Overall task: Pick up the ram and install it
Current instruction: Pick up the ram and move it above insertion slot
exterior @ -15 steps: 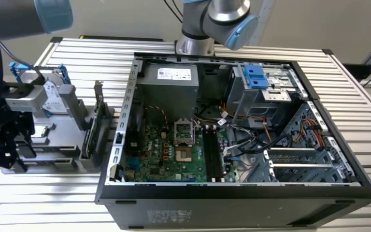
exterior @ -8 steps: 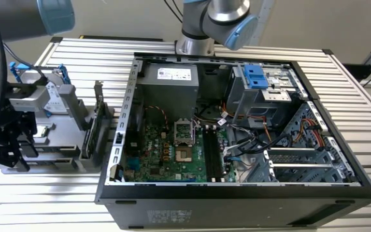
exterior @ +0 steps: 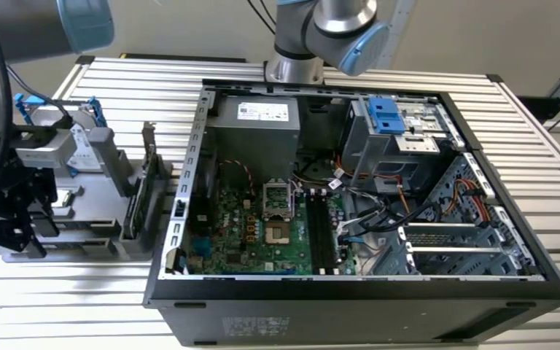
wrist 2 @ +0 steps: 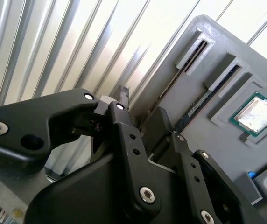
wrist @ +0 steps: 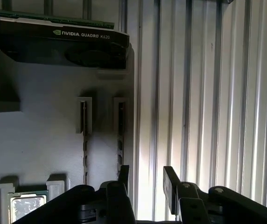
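Note:
The ram stands on edge in the slots of a grey parts tray [wrist: 40,140], showing as thin dark strips [wrist: 120,148] [wrist 2: 196,106]. My gripper [wrist: 147,182] hangs just above the tray's edge, open, with nothing between its black fingers [wrist: 123,175]. One finger is right by the ram slot nearest the tray's edge. The other is over the slatted table beyond that edge. In the exterior view the gripper [exterior: 20,235] is at the far left, over the tray [exterior: 85,244].
An open computer case [exterior: 358,292] fills the middle, with long black memory slots [exterior: 321,233] on its green board. The tray also carries a graphics card [wrist: 63,42] [exterior: 140,197], a processor chip [wrist: 27,205] [wrist 2: 257,114] and a blue-railed drive [exterior: 78,135].

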Available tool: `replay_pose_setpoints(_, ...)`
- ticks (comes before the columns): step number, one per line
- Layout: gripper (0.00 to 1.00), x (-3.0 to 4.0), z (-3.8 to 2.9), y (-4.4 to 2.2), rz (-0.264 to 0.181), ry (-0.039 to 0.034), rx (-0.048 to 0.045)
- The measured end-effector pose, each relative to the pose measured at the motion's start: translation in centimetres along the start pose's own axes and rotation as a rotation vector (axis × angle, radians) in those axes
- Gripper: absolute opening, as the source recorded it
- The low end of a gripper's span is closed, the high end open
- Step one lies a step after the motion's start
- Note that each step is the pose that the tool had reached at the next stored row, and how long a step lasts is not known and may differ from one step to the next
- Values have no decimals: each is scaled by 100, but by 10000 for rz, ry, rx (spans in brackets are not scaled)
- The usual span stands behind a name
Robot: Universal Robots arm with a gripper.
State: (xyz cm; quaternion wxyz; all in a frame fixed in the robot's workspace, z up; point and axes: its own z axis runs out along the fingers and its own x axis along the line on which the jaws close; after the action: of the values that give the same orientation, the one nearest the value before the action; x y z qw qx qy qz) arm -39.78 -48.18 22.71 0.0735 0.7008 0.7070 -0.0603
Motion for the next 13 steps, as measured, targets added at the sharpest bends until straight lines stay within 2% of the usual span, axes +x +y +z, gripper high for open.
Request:
replay_pose_setpoints(8,100,11,18,0,3,7,-17)
replay_pose_setpoints(13,100,20,32,0,8,41,-40)
